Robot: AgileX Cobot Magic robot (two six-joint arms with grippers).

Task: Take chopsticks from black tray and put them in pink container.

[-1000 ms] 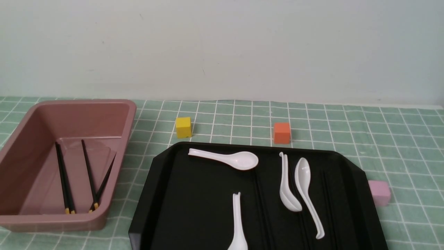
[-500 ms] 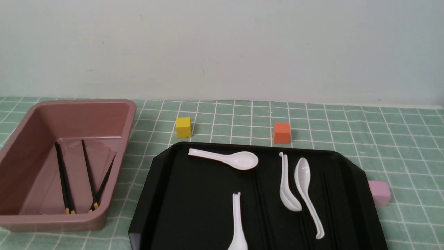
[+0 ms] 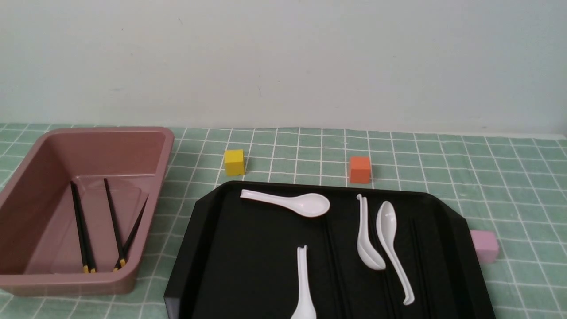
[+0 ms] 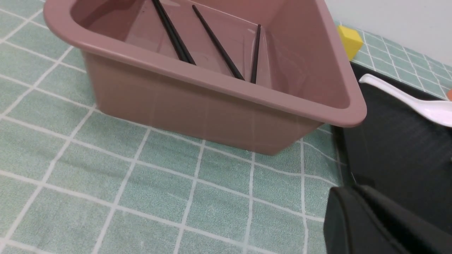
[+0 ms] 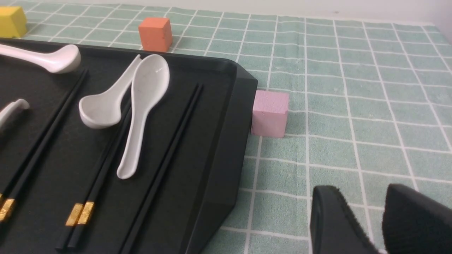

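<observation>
The pink container stands at the left on the cloth, and several black chopsticks lean inside it, gold bands toward me. The left wrist view shows them behind its near rim. The black tray fills the middle. In the right wrist view three pairs of chopsticks lie in it. Neither gripper shows in the front view. My left gripper hovers by the tray's left edge, fingers together and empty. Off the tray's right side, my right gripper stands slightly open over the cloth.
Several white soup spoons lie on the tray among the chopsticks. A yellow cube and an orange cube sit behind the tray. A pale pink cube touches the tray's right edge.
</observation>
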